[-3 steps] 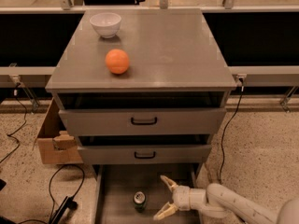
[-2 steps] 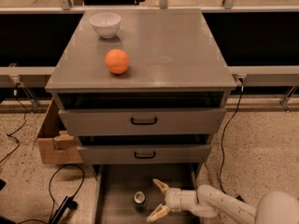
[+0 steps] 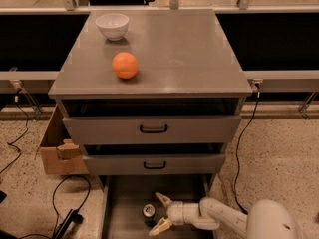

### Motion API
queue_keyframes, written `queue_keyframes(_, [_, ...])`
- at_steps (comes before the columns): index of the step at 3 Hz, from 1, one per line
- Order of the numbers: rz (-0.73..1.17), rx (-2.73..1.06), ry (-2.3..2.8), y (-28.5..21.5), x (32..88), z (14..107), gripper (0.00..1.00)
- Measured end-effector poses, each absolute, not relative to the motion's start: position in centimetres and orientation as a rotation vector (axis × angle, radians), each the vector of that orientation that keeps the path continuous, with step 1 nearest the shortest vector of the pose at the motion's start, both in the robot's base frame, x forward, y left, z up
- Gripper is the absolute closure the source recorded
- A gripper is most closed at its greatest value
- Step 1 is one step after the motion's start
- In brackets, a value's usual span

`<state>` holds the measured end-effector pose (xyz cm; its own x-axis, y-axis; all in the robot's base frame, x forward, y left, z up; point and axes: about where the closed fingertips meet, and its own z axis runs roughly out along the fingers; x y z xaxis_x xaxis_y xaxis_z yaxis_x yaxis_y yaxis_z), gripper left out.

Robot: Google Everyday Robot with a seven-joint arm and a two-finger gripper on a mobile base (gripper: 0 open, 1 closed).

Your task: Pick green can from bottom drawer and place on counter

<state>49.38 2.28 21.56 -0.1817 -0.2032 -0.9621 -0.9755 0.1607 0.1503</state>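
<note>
The green can (image 3: 149,212) stands upright in the open bottom drawer (image 3: 124,203), its silver top showing; the body looks dark from above. My gripper (image 3: 161,213) is inside the drawer, just right of the can, reaching in from the right. Its two cream fingers (image 3: 163,199) are spread open, one behind and one in front of the can's right side. Whether they touch the can I cannot tell. The counter (image 3: 174,49) is the grey cabinet top above.
An orange ball (image 3: 124,65) and a white bowl (image 3: 112,26) sit on the counter's left part. Two upper drawers with black handles (image 3: 153,129) are slightly ajar. A cardboard box (image 3: 57,146) and cables lie on the floor at left.
My gripper has moved left across the drawer, from well right of the can to right beside it, fingers still open. The can has not moved.
</note>
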Motion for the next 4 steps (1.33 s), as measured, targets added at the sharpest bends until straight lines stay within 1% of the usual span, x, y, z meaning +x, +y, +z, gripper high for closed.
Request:
queue_keyframes(1, [1.133, -1.188, 1.537, 3.7, 50.9, 19.3, 0.02])
queue_keyframes(2, [1.144, -1.197, 1.529, 4.1, 51.9, 17.7, 0.23])
queue_keyframes(3, [1.169, -1.154, 1.526, 4.4, 51.6, 17.2, 0.47])
queue_keyframes(4, [1.098, -1.125, 1.52, 2.4, 52.7, 19.9, 0.7])
